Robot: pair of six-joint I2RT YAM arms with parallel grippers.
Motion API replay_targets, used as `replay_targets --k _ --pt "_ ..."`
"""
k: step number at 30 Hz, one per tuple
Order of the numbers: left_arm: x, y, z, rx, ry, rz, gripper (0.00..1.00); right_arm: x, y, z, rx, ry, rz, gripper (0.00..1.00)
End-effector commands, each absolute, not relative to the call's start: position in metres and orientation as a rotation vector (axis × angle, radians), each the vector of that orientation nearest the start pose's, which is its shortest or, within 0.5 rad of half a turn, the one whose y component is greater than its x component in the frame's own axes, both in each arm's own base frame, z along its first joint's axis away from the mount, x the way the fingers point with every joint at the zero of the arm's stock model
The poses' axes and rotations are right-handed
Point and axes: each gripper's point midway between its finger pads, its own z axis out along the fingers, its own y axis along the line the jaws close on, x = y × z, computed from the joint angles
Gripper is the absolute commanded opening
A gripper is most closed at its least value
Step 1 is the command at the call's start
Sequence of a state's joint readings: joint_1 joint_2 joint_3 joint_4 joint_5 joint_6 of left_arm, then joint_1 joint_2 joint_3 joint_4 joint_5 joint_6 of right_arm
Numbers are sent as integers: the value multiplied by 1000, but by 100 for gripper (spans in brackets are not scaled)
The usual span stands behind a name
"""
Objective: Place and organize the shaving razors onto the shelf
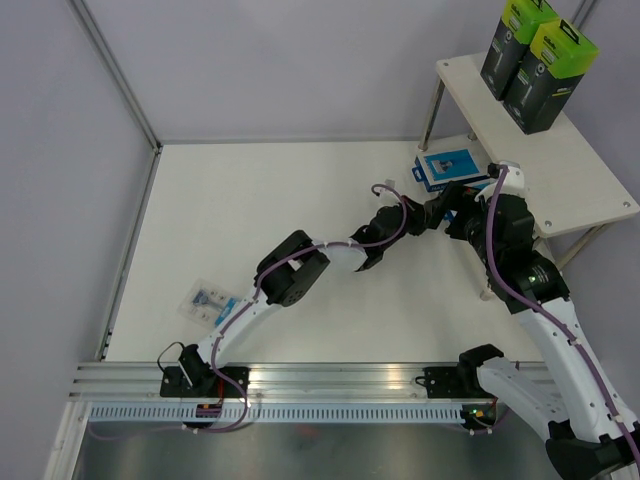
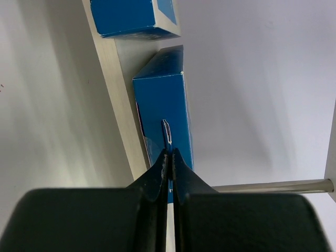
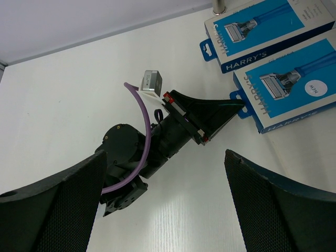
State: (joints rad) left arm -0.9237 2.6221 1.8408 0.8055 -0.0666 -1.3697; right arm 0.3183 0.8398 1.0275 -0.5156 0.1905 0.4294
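The left end effector (image 3: 239, 107), stretched forward, pinches the tab of a blue razor box (image 3: 291, 86); the right end effector (image 3: 165, 157) hovers open above. The shelf (image 1: 590, 190) holds two black-and-green boxes (image 1: 548, 75) on top.

Your left arm (image 1: 290, 270) stretches far forward and to the right, its claw (image 2: 169, 157) pinched shut on a blue box's (image 2: 160, 105) hang tab. Your right arm (image 1: 520, 270) bends inward, its claw (image 3: 163, 199) spread wide above the left one.
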Motion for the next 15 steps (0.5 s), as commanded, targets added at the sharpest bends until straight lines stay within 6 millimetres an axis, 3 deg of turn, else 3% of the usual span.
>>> replay_targets --k 1,15 --pt "414 -587 147 -464 1729 -1757 2 291 74 318 240 1835 319 98" --pt "425 -582 144 -471 1735 -1753 2 298 79 317 242 1846 334 98"
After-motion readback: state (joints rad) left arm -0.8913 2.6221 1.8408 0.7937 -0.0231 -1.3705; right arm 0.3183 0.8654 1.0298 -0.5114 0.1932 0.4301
